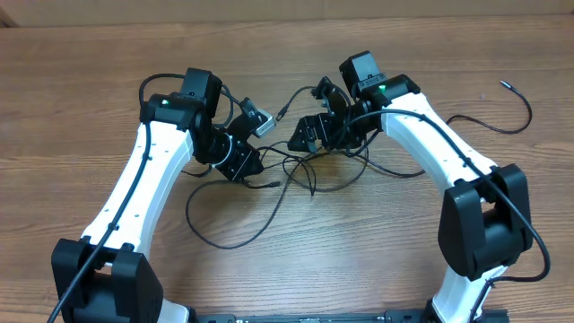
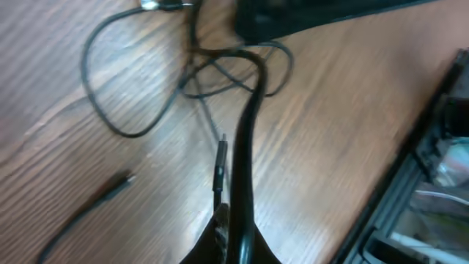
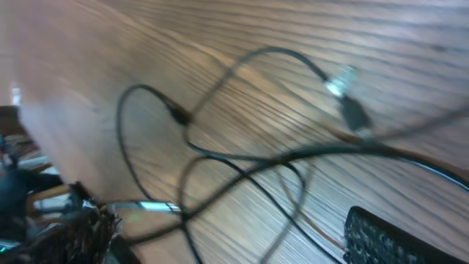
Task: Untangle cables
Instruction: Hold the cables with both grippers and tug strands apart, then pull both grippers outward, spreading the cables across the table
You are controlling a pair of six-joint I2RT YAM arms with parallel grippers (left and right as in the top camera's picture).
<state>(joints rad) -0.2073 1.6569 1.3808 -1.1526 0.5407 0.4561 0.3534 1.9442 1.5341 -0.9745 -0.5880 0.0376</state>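
- Nearest us, a wide loop (image 1: 221, 245) of thin black cord lies flat on the wooden worktop (image 1: 359, 260), between the two arms.
- Just beyond it sits the knot of the cables (image 1: 305, 169) — several cords crossing one another between the two wrists.
- The left fingers (image 2: 229, 242) are pressed together on one black cord. In the left wrist view it runs up out of them into the knot, and a slim plug (image 2: 220, 165) lies just beside it.
- The right fingers (image 1: 308, 136) hang over the far edge of the knot. The right wrist view is blurred and shows only one ribbed pad (image 3: 381, 236) with cords passing close by — these fingers stand wide apart and hold nothing.
- A silvery camera (image 1: 260, 121) sits between the wrists, mounted on the left one.
- Farthest off, to the right, a single cord (image 1: 527, 115) curves alone on the worktop, well apart from the knot.
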